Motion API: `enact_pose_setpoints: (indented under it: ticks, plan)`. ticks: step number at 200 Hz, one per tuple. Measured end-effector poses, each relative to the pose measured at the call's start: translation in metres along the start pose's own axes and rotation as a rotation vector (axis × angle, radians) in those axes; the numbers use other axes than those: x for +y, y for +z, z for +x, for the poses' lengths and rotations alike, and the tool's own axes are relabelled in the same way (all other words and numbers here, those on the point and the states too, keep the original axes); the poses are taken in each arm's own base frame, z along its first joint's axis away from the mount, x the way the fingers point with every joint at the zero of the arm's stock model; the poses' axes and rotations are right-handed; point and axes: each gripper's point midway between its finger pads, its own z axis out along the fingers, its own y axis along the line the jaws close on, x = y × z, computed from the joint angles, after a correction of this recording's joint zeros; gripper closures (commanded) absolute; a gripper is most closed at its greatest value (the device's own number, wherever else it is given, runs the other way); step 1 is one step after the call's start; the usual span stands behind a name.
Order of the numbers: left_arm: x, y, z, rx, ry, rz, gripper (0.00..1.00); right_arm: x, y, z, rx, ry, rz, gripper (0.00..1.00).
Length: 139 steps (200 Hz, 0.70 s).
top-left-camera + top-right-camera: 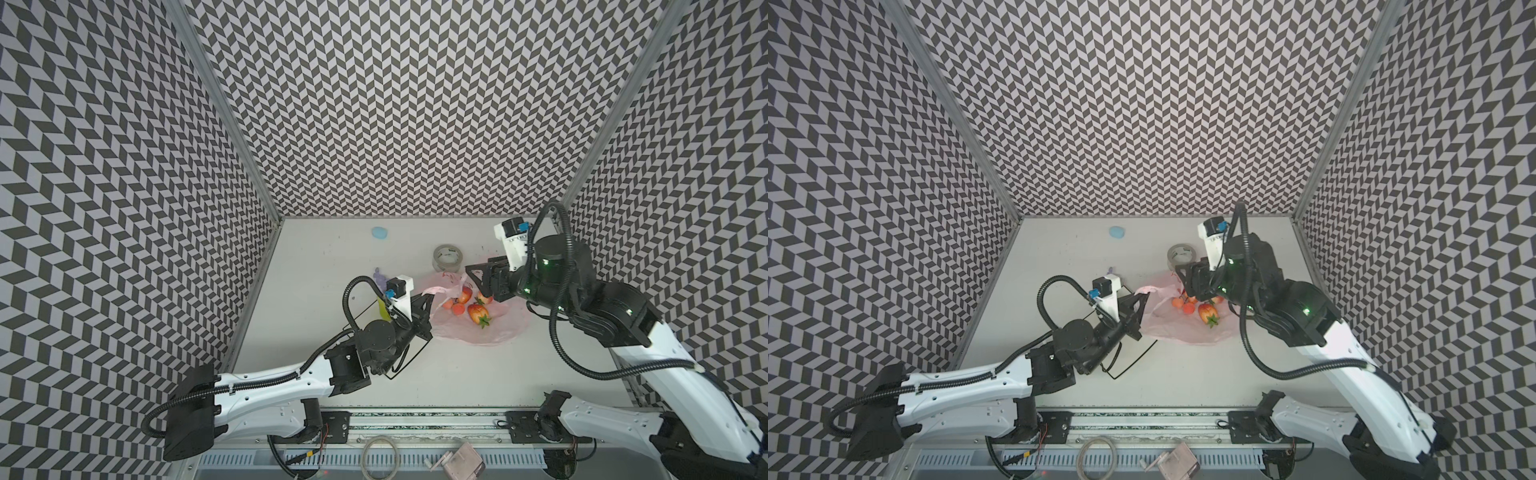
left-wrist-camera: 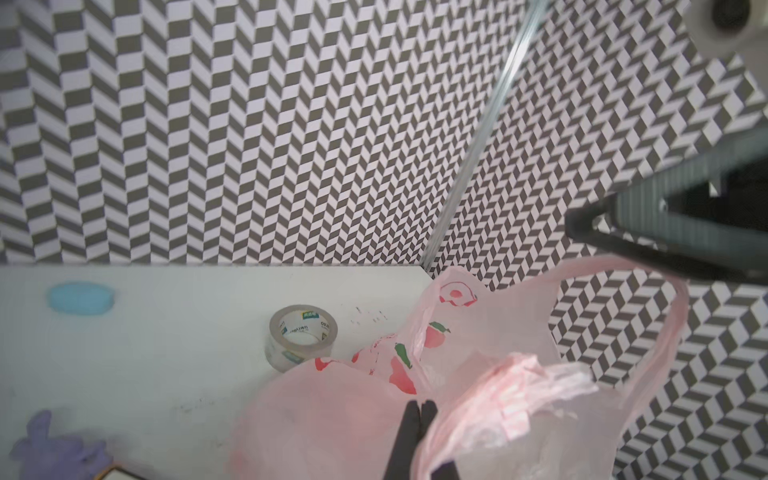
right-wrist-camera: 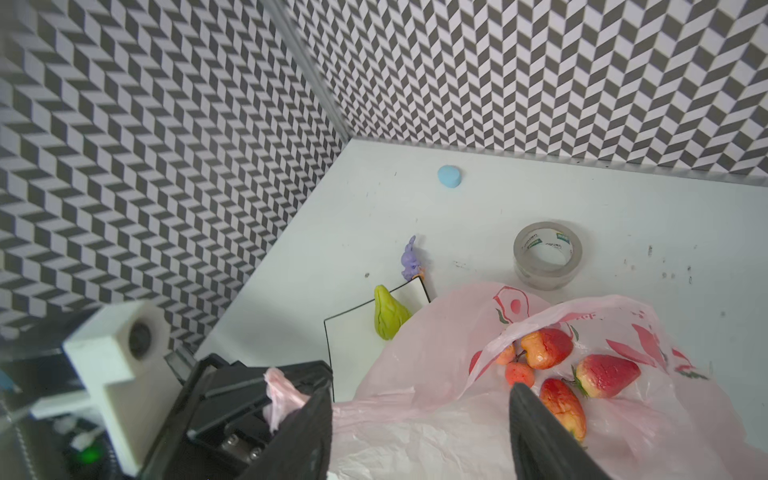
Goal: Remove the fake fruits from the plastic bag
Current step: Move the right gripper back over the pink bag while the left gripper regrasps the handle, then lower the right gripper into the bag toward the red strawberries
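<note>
Left end effector [image 1: 426, 297]: pressed together, pinching the pink plastic bag [image 1: 507, 328] by its handle.
Right end effector [image 3: 419, 415]: spread wide over the bag's mouth.
Fake fruits [image 3: 542, 347]: red ones lie inside the bag.
Pear [image 3: 388, 313]: out on the counter [image 3: 623, 199].

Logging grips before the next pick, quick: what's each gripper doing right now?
Left gripper: closed, pinching a bunch of the plastic bag.
Right gripper: open, jaws apart at the bag's mouth by the fake fruits.

The thin translucent pink plastic bag [image 3: 436, 345] — printed with red peach pictures; glossy red-yellow toy fruits [image 3: 604, 374]; yellow-green toy pear [image 3: 388, 313]; grey-and-white chevron-patterned walls [image 1: 415, 104]; light blue blob [image 3: 449, 176].
</note>
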Motion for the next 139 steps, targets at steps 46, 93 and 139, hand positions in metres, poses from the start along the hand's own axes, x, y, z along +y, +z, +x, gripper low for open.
enact_pose_setpoints:
  ticks: [46, 93, 139]
  plan:
    - [0.025, -0.005, 0.004, -0.019, -0.251, -0.110, 1.00, -0.016, 0.033, 0.073, 0.178, 0.002, 0.021, 0.46]
    - [0.046, -0.003, 0.008, -0.038, -0.415, -0.175, 1.00, -0.039, 0.044, 0.122, 0.272, 0.035, 0.097, 0.45]
    - [0.062, -0.007, 0.011, -0.055, -0.544, -0.216, 1.00, -0.071, 0.069, 0.178, 0.412, 0.123, 0.251, 0.45]
